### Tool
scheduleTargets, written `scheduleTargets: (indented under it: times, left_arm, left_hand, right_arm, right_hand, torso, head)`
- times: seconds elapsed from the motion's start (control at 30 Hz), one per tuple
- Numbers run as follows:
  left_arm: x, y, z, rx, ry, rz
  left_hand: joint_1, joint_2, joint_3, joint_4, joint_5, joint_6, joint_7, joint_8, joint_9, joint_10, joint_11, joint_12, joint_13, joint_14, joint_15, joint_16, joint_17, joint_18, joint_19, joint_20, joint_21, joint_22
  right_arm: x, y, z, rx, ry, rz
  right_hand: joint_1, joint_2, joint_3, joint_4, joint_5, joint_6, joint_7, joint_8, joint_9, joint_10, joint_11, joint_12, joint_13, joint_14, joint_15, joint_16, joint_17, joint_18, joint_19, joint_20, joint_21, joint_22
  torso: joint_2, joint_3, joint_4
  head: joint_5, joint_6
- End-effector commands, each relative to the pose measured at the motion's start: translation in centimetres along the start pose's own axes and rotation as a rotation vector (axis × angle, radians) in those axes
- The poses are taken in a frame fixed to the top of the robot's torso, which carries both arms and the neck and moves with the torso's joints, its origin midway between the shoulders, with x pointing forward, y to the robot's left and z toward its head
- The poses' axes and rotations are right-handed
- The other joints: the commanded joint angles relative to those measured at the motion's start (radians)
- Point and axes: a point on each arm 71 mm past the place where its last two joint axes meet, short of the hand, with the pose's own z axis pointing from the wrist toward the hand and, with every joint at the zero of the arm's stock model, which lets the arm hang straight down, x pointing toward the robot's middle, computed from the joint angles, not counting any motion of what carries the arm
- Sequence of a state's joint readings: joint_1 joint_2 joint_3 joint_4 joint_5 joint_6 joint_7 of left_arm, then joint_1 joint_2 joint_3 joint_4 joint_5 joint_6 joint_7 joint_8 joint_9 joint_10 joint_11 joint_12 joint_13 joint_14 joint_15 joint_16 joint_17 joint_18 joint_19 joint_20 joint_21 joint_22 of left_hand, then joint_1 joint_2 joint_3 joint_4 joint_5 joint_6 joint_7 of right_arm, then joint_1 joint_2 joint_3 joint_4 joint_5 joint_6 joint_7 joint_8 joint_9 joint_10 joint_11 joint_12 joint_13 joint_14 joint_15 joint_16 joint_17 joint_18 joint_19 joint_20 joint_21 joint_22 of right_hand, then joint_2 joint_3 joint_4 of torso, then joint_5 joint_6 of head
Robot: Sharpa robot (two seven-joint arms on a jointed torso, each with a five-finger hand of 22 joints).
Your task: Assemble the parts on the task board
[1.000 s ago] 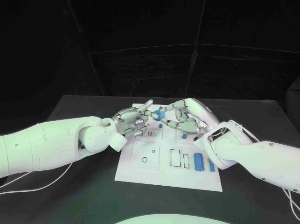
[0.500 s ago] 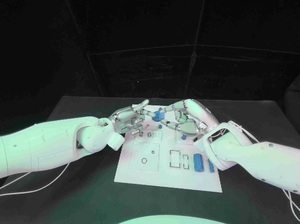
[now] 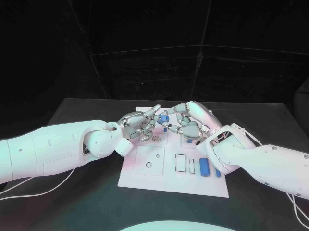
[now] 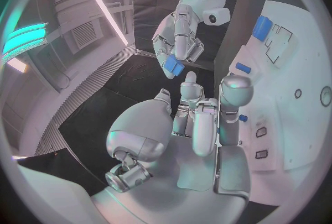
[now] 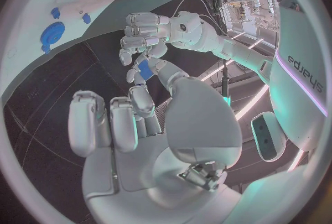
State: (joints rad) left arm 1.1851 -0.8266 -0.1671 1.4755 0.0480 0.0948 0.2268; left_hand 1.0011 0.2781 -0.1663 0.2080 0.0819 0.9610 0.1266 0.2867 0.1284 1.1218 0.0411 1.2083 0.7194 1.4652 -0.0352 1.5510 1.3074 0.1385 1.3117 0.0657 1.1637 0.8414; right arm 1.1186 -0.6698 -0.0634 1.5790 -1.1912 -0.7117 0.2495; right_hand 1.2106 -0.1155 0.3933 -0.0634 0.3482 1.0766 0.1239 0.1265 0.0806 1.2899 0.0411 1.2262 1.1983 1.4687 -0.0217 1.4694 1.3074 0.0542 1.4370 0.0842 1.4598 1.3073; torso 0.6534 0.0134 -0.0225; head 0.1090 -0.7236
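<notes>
Board: the white board (image 3: 169, 168) lies mid-bench (image 3: 71, 115), several of its slots unfilled.
Part in play: a small blue part (image 3: 165, 117) is pinched in the right hand (image 3: 187, 120), above the board's far edge.
Left hand: the left hand (image 3: 138, 124) hovers just beside it, fingers curled, apparently grasping nothing.
Placed or waiting: a blue cylinder (image 3: 204, 167) lies near the board's right edge.
Progress: seemingly early; most assembly remains.

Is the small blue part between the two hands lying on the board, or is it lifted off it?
Lifted. The right hand pinches the blue part in its fingertips, above the board, close to the left hand.
</notes>
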Motion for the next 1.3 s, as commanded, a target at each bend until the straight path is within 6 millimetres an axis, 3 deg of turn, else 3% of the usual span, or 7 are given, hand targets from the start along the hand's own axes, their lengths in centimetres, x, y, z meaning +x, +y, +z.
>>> scheduleTargets:
  times: [0.03,0.73,1.3]
  left_arm:
    - [0.42,-0.04,0.08,-0.004,0.031,0.008]
    - [0.53,-0.15,-0.04,0.010,0.037,0.001]
    - [0.07,-0.23,-0.29,0.017,0.019,-0.008]
  left_hand:
    - [-0.008,-0.004,-0.008,0.002,0.000,-0.009,0.000,-0.005,-0.001,0.001,0.004,0.002,0.003,0.090,0.006,-0.004,0.201,-0.007,0.001,0.008,-0.003,0.001]
    - [-0.017,0.007,-0.014,0.006,0.002,0.061,-0.020,0.018,0.003,0.036,-0.012,0.021,0.038,0.092,-0.004,-0.001,0.209,-0.007,0.007,0.003,0.009,0.018]
    - [-0.014,0.009,-0.011,0.003,0.002,0.071,-0.025,0.022,0.005,0.046,-0.016,0.026,0.050,0.094,-0.008,0.001,0.214,-0.009,0.010,0.000,0.013,0.025]
  right_arm:
    - [0.02,0.12,0.12,-0.012,0.004,0.000]
    - [-0.17,-0.38,0.01,0.004,0.008,-0.007]
    - [-0.38,-0.79,-0.11,0.015,0.007,-0.015]
  right_hand:
    - [0.000,0.011,-0.007,0.002,-0.003,0.007,-0.003,0.006,0.001,0.007,-0.002,0.005,0.001,0.072,-0.008,0.004,0.129,-0.012,0.008,0.000,0.007,0.115]
    - [0.002,0.013,-0.009,0.002,-0.004,0.009,-0.004,0.006,0.002,0.008,-0.003,0.005,0.001,0.072,-0.008,0.004,0.128,-0.012,0.008,-0.001,0.006,0.114]
    - [0.002,0.013,-0.009,0.002,-0.004,0.009,-0.004,0.006,0.002,0.008,-0.003,0.005,0.001,0.072,-0.008,0.004,0.128,-0.012,0.008,-0.001,0.006,0.114]
  torso:
    - [-0.001,0.0005,0.0000]
    - [-0.001,0.0004,-0.0005]
    - [-0.001,0.0004,-0.0006]
  head:
    - [0.001,-0.001]
    - [0.001,-0.002]
    - [0.002,-0.005]
